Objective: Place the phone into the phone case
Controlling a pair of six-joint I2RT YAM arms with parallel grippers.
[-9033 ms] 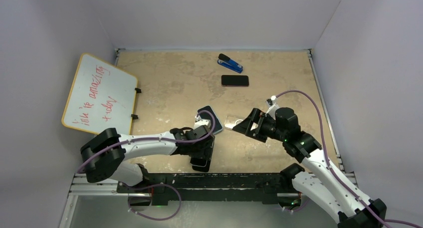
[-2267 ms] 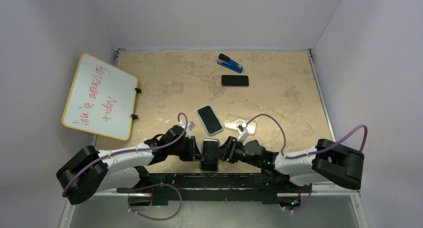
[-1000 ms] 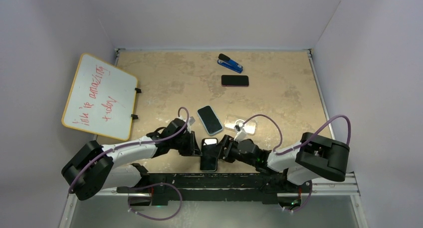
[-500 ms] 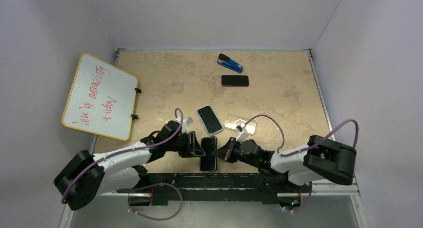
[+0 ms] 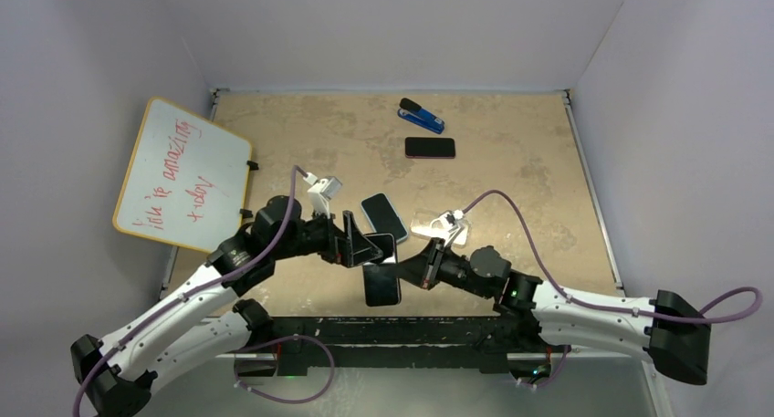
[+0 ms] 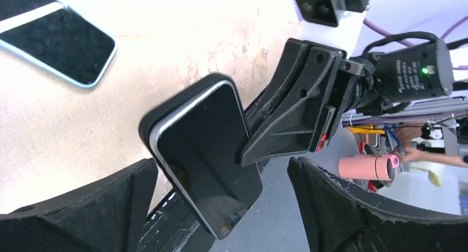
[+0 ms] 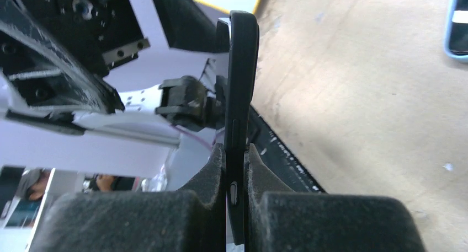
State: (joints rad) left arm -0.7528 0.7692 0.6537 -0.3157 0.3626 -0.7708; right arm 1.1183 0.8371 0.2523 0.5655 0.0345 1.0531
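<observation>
Right wrist: right fingers (image 7: pixel 165 219) clamp the phone (image 7: pixel 241 70) by its edge; left fingers (image 6: pixel 83 208) spread wide.

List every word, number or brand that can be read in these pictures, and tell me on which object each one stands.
"ink is amazing today": red handwriting on the whiteboard, turned sideways and scrawled, so this reading is uncertain.
Blue stapler, black phone beside it, blue-edged phone, and the cased phone held in the right claw: no text can be read on any of them.
</observation>
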